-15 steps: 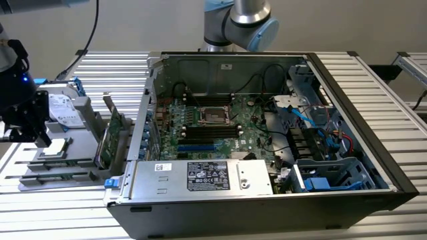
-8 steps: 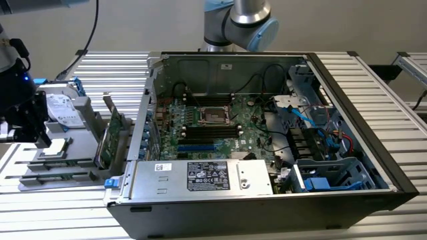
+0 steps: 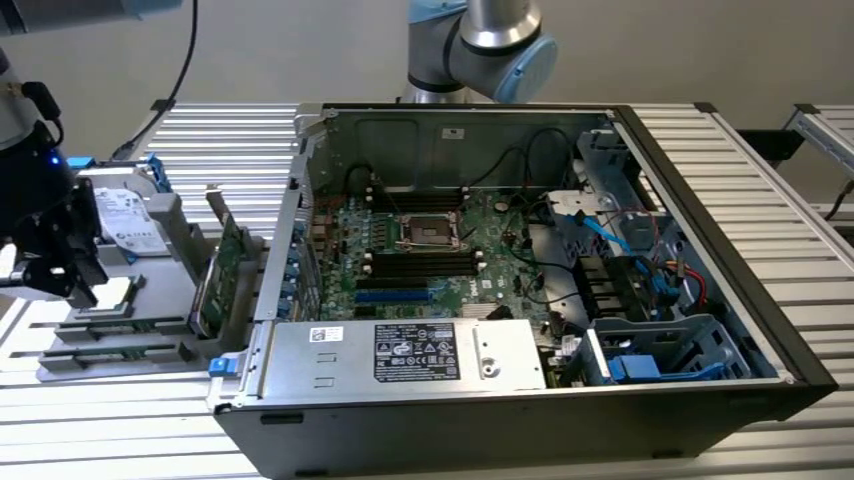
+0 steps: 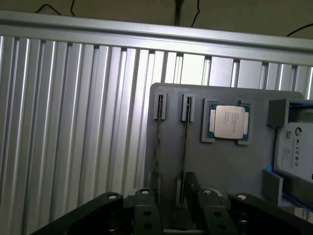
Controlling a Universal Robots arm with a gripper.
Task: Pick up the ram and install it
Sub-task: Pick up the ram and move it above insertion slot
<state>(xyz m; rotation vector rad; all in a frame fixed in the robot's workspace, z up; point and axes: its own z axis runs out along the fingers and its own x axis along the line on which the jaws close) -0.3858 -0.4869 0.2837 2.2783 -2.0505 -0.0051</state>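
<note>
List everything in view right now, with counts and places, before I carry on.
thin green ram sticks: two, dark green, on edge in side-by-side slots of the tray
square silver CPU chip: one, silver on a green board, in a tray pocket beside the ram slots
silver hard drive: one, white label, on the tray
green expansion card with metal bracket: one, upright in the tray, at the end by the case
grey plastic holder tray: one, at the exterior view's left
open black computer case: one, green motherboard inside, mid-table
slatted aluminium table: one, silver, under everything
robot arms: two, grey and blue, one behind the case, one at the exterior view's left
black gripper: one, over the tray by the ram sticks, fingers apart
</note>
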